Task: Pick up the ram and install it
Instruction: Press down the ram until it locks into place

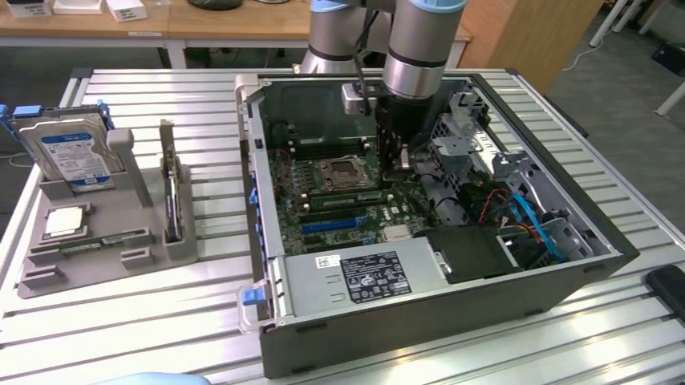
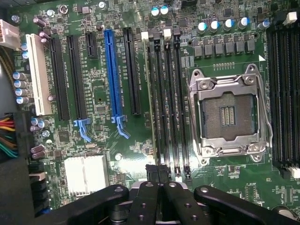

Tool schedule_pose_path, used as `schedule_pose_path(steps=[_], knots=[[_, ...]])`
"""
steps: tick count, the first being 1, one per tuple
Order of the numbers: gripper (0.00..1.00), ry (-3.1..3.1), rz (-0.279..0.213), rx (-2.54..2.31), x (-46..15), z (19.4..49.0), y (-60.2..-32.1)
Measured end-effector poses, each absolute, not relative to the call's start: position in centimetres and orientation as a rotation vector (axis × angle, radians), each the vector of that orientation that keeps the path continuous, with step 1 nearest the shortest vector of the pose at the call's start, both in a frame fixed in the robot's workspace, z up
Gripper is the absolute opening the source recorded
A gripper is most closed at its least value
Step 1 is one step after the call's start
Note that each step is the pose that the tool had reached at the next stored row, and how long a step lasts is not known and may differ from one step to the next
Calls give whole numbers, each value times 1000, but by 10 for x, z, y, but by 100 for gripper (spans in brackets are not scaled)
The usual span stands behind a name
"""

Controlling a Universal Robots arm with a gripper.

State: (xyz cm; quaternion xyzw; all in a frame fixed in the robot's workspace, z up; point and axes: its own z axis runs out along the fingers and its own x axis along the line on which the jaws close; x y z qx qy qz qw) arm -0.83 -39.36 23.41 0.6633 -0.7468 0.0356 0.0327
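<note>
Exterior view: your arm (image 1: 412,72) drops near-vertical from 12 o'clock into the open computer case (image 1: 599,241). The gripper (image 1: 403,164) sits low, at 3 o'clock of the processor socket (image 1: 342,170).

Wrist view: the fingers are pressed together with nothing visibly pinched. The ram (image 2: 153,103) stands edge-on in the memory slot nearest the blue slot (image 2: 112,70), just beside the fingertips.

1. Table (image 1: 160,96): ribbed slats of pale bare metal with a soft sheen.
2. Computer case (image 1: 428,337): dark matt metal outside, bare grey sheet metal inside.
3. Motherboard (image 2: 101,93): glossy green board with smooth plastic slots.
4. Processor socket frame (image 2: 225,84): bright polished metal.
5. Gripper (image 2: 158,176): smooth matt black.
6. Parts holder (image 1: 107,265): matt grey plastic.
7. Desk (image 1: 214,24): light wood.
</note>
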Motion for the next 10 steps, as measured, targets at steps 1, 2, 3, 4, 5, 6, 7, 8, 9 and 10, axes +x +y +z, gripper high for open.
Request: schedule_pose_path(steps=[1,2,3,4,5,6,7,8,9,10], knots=[[10,-2299,110,2042,-8,233,-394],[10,-2299,110,2042,-8,233,-394],[10,-2299,110,2042,-8,232,-394],[10,-2299,110,2042,-8,232,-394],[10,-2299,110,2042,-8,231,-394],[10,-2299,110,2042,-8,230,-394],[10,-2299,110,2042,-8,230,-394],[10,-2299,110,2042,-8,229,-394],[10,-2299,110,2042,-8,229,-394],[10,-2298,110,2042,-8,228,-394]])
